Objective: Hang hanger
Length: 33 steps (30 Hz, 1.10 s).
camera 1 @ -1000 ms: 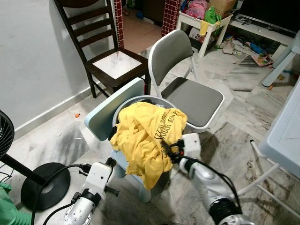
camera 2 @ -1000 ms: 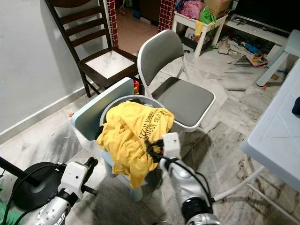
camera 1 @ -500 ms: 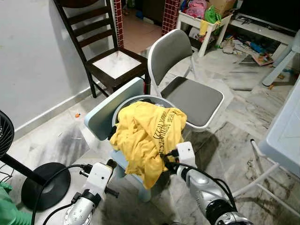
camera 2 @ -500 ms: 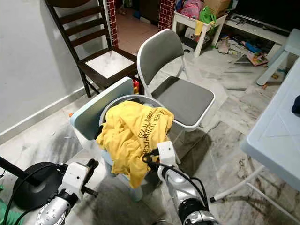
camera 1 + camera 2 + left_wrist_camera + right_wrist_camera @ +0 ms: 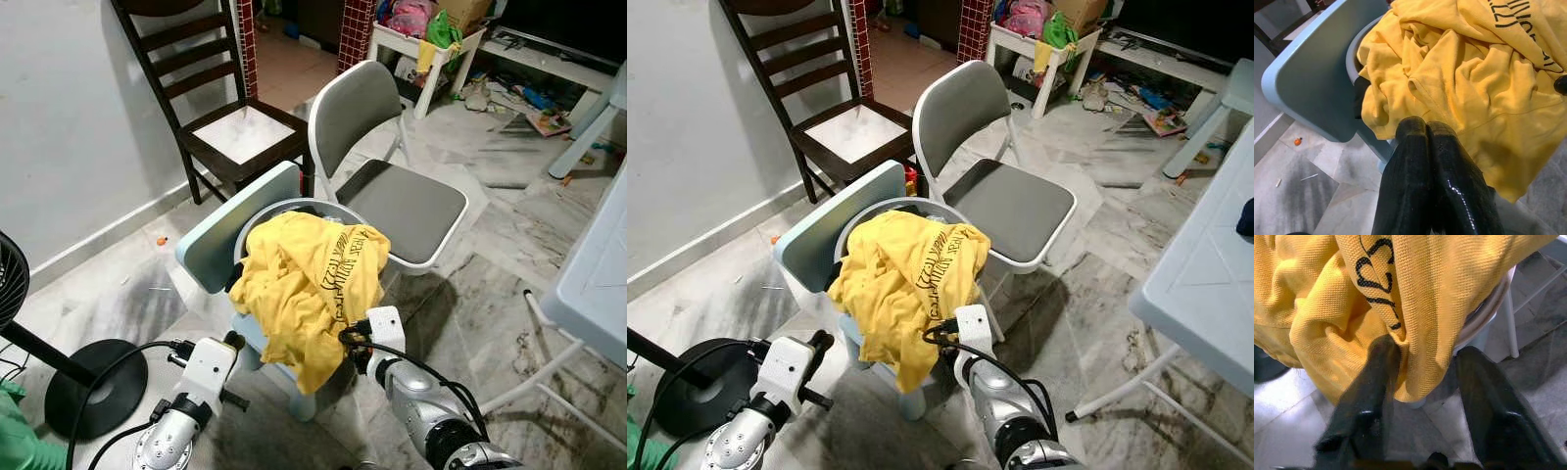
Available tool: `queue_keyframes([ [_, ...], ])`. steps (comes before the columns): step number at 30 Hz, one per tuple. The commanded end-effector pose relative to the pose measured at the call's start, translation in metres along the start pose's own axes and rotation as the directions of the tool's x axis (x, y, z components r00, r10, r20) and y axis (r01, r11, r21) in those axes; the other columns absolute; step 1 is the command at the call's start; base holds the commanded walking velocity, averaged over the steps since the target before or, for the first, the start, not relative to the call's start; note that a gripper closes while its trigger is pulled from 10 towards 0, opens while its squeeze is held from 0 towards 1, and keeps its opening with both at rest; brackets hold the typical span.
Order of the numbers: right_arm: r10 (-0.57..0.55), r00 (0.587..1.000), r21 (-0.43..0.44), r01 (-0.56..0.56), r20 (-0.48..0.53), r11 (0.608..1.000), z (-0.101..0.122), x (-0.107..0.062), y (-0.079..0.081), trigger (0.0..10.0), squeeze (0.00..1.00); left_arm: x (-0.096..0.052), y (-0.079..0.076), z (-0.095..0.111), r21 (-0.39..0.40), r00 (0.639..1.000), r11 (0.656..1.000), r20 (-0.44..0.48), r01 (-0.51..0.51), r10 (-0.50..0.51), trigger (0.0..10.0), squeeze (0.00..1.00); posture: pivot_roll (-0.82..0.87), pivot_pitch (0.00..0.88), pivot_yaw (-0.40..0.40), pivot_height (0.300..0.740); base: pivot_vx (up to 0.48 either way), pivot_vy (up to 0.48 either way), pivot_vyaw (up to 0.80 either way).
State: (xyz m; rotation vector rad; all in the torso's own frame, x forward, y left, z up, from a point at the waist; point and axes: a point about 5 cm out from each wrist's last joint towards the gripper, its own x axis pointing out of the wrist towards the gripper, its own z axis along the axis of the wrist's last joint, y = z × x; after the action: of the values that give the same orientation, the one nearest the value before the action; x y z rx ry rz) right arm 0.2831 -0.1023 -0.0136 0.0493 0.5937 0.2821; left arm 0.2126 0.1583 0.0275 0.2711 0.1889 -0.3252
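A yellow t-shirt (image 5: pixel 309 279) with black lettering is heaped over a round grey basket (image 5: pixel 294 207) that sits on a small pale-blue chair (image 5: pixel 227 238). My right gripper (image 5: pixel 345 339) is at the shirt's lower front hem. In the right wrist view it (image 5: pixel 1425 382) stands open, with the hanging yellow cloth (image 5: pixel 1415 308) between its fingers (image 5: pixel 1371 382) and brushing one of them. My left gripper (image 5: pixel 1425 132) is shut with nothing in it, low and just left of the chair (image 5: pixel 232 342). Something dark (image 5: pixel 1358 95) lies under the shirt at the basket's rim.
A grey folding chair (image 5: pixel 402 201) stands right behind the basket and a dark wooden chair (image 5: pixel 235 132) behind that by the wall. A black fan base (image 5: pixel 93 387) with its cable is at my left. A white table (image 5: pixel 598 279) edges in on the right.
My right gripper has drawn back and down along the shirt front, from the lettering to the lower hem. The left arm has stayed put.
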Motion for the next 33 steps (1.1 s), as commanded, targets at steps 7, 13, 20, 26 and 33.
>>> queue_keyframes([
  [7, -0.008, 1.000, 0.036, 0.008, -0.002, 0.999, 0.000, 0.001, -0.001, 0.0, 0.00, 0.001, -0.002, -0.002, -0.003, 1.000, 1.000, -0.015, 0.011, -0.011, 10.0, 0.00, 0.04, 0.112, -0.051, 0.740, 0.000, 0.000, 0.00],
  [13, -0.009, 1.000, 0.040, 0.009, 0.000, 0.999, 0.001, 0.001, -0.001, 0.0, 0.00, 0.003, -0.007, 0.004, -0.036, 0.998, 0.998, 0.031, 0.050, -0.049, 10.0, 0.00, 0.03, 0.111, -0.054, 0.740, 0.000, 0.000, 0.00],
  [20, -0.008, 1.000, 0.040, 0.008, -0.001, 0.999, 0.002, 0.001, -0.002, 0.0, 0.00, 0.008, -0.015, 0.022, -0.055, 0.989, 0.994, 0.118, 0.099, -0.092, 10.0, 0.00, 0.03, 0.109, -0.057, 0.740, 0.000, 0.000, 0.00],
  [26, -0.007, 1.000, 0.044, 0.007, 0.005, 0.999, 0.004, 0.001, -0.002, 0.0, 0.00, 0.009, -0.015, 0.015, -0.052, 0.991, 0.994, 0.100, 0.096, -0.091, 10.0, 0.00, 0.02, 0.107, -0.061, 0.740, 0.000, 0.000, 0.00],
  [33, -0.017, 1.000, 0.053, 0.016, 0.016, 0.998, 0.006, 0.001, -0.006, 0.0, 0.00, 0.009, -0.015, 0.015, -0.053, 0.991, 0.994, 0.095, 0.094, -0.089, 10.0, 0.00, 0.02, 0.104, -0.067, 0.740, 0.000, 0.000, 0.00],
])
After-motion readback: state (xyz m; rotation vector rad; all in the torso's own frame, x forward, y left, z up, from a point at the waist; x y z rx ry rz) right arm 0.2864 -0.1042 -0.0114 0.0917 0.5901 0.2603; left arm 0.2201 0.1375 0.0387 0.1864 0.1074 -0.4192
